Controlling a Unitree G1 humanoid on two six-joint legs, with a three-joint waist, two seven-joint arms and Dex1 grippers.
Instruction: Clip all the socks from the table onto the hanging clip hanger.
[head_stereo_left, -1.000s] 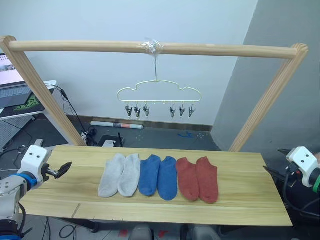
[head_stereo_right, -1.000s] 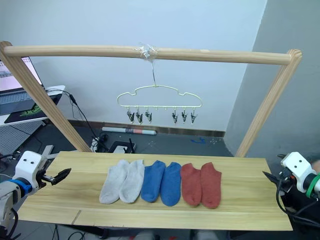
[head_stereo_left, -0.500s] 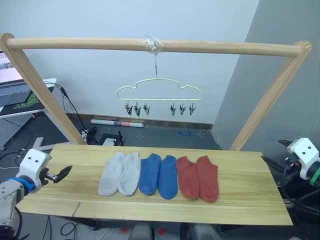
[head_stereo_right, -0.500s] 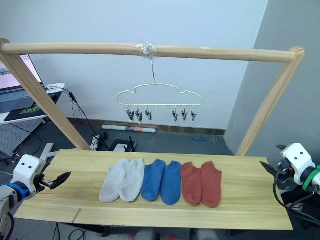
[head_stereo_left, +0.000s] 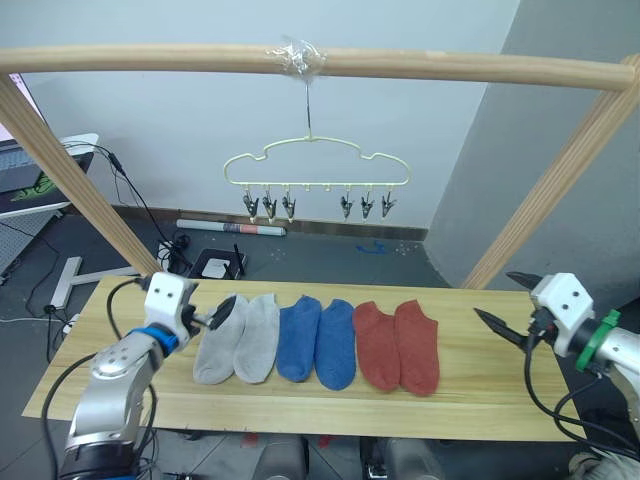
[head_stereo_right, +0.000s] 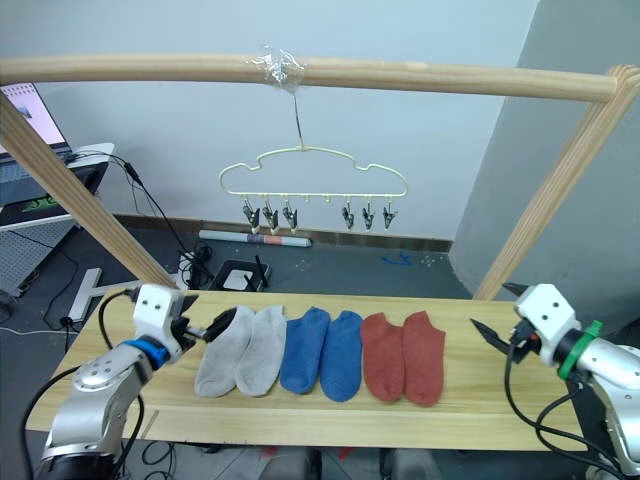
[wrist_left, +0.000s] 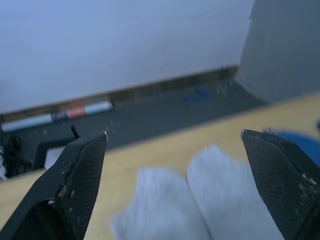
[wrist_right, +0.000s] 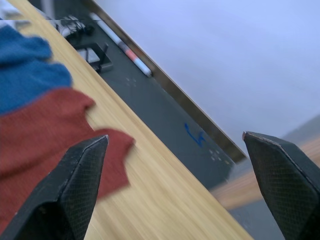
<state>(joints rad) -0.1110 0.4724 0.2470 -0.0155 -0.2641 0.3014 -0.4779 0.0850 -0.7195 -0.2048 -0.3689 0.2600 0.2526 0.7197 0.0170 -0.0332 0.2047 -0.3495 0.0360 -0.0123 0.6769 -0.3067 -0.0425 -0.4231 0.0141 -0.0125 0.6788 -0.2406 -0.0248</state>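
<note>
Six short knit ankle socks, two light grey, two blue and two rust red, lie flat in a row side by side on the wide table of light wooden planks, while the thin pale yellow-green wire clip hanger hangs above them by its hook from a round wooden pole, its six dark clips bare. The left gripper, fingers spread wide, hovers just beside the cuff of the outermost grey sock. The right gripper, fingers likewise wide apart, is poised over the table's right end, near the red pair but apart from it.
</note>
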